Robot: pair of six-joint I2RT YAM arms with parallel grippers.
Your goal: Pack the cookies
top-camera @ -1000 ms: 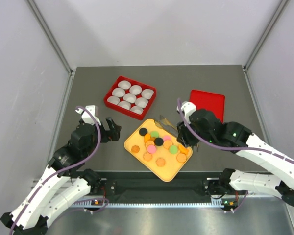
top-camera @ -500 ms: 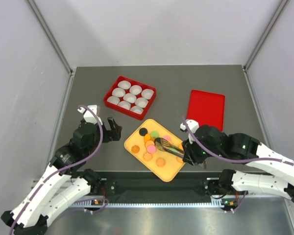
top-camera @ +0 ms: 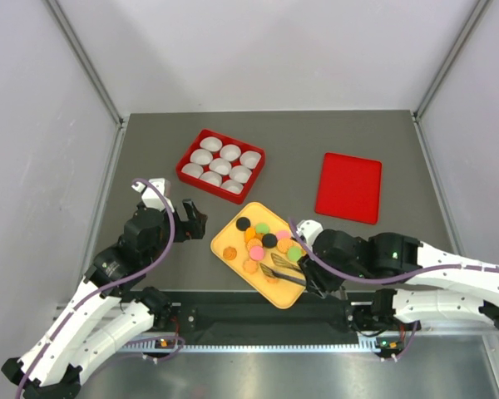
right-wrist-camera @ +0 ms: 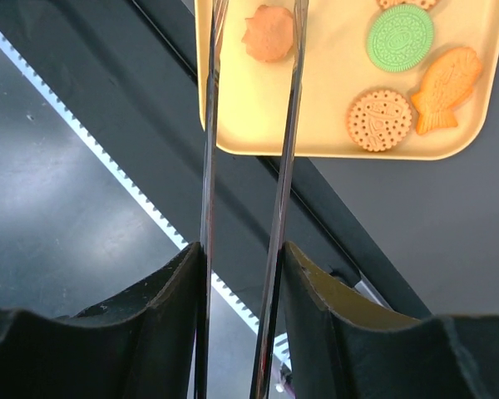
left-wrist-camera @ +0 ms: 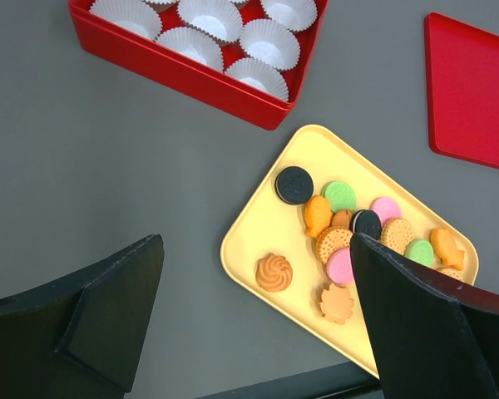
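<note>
Only close-up: tongs [right-wrist-camera: 281, 166] flanking leaf cookie [right-wrist-camera: 269, 33].

yellow tray [left-wrist-camera: 262, 226], red box [left-wrist-camera: 201, 71], orange/pink/green/blk cookies [left-wrist-camera: 333, 243]

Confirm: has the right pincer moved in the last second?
Yes. The right pincer, gripping the tongs, pulled back from the red lid toward the yellow tray's near edge.

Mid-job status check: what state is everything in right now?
left gripper: jaws open, empty
right gripper: shut on the tongs
tongs: arms apart, over the yellow tray
red box: open, lid off
paper cups: in the box, all empty
red lid: flat on the table, apart from the box
cookies: loose on the tray, none packed
</note>
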